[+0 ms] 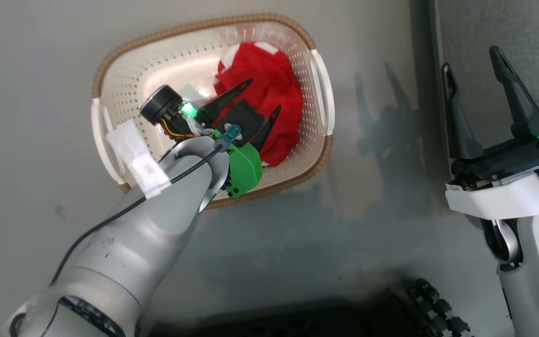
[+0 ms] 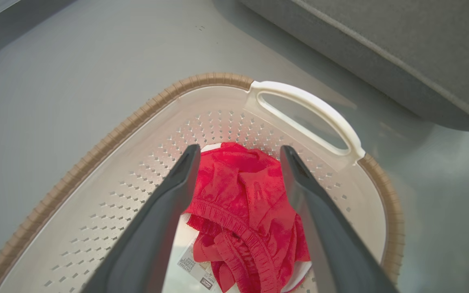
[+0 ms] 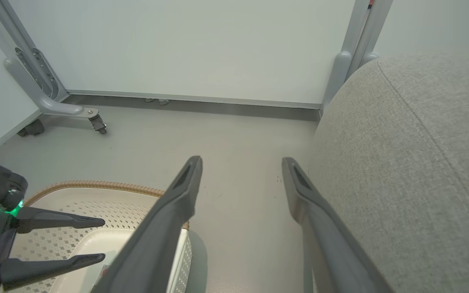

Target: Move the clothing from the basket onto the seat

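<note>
Down in the basket, at its end nearer the seat, reaching for the clothing with left gripper fingers spread astride the heap. Pickup step, by the look of it. Next: lower, clamp on fabric, lift clear. Waiting beside the seat with right gripper fingers likewise apart.

Red clothing, cream perforated basket
</note>
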Robot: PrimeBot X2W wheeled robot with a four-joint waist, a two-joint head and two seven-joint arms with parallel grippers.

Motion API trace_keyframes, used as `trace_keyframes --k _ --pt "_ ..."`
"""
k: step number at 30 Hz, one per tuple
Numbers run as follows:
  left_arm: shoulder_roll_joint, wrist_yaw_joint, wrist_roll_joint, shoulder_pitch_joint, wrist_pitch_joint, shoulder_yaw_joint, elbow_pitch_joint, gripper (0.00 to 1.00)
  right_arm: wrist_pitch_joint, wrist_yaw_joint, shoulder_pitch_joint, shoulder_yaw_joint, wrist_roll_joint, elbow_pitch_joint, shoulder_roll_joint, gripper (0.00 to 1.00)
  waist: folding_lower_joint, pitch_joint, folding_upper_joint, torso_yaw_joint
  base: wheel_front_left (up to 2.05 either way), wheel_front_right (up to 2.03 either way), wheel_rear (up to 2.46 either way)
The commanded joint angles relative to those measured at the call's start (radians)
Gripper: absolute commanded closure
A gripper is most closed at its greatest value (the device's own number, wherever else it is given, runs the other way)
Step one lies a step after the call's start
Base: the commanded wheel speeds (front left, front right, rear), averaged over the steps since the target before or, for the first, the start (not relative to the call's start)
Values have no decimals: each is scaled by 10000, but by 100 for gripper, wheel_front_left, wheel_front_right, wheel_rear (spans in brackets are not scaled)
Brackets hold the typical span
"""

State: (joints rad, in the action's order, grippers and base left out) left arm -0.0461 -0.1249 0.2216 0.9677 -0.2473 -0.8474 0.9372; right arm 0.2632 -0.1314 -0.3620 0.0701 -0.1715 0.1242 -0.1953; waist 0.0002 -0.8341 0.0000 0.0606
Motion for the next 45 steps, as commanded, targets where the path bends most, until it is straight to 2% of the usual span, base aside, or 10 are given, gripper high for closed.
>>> trace_keyframes --k 1,6,11,14,25,30,36,37,38,45 --pt "-76 -49 -247 401 -47 -374 260 0 22 12 -229 50 -57 91 76 0 -2 -1398 0 515 0 0 0" --pt "-205 -60 -385 1101 -134 -2031 1075 0 23 12 -524 151 -267 351 391 0 -2 -1998 0 962 0 0 0" --pt "-296 -60 15 1799 -180 -2737 1657 0 22 12 -697 182 -397 516 463 0 -2 -2523 0 1175 0 0 0" --pt "-336 -21 -195 2313 -171 -2966 2162 0 22 12 -818 234 -392 610 486 0 -2 -2809 0 1260 0 0 0" --pt "-125 161 -177 2619 -1 -3284 3172 0 22 12 -636 578 -433 892 382 0 -2 -3035 0 1325 0 0 0" --pt "-88 668 -255 2622 138 -3411 3330 0 22 12 -585 767 -459 996 350 0 -2 -3072 0 1375 0 0 0" --pt "-83 902 -338 2534 174 -3593 3442 0 22 12 -600 880 -493 1101 287 0 -2 -3081 0 1381 0 0 0" --pt "-89 896 -309 2508 194 -3602 3455 13 22 12 -611 880 -497 1111 264 0 -2 -3082 0 1375 0 0 0" --pt "-126 874 -261 2481 218 -3596 3468 100 22 12 -630 887 -509 1132 243 0 -2 -3085 0 1369 0 0 0" --pt "-216 856 -24 2378 250 -3515 3502 100 22 12 -743 932 -508 1187 174 0 -2 -3076 0 1340 0 0 0"
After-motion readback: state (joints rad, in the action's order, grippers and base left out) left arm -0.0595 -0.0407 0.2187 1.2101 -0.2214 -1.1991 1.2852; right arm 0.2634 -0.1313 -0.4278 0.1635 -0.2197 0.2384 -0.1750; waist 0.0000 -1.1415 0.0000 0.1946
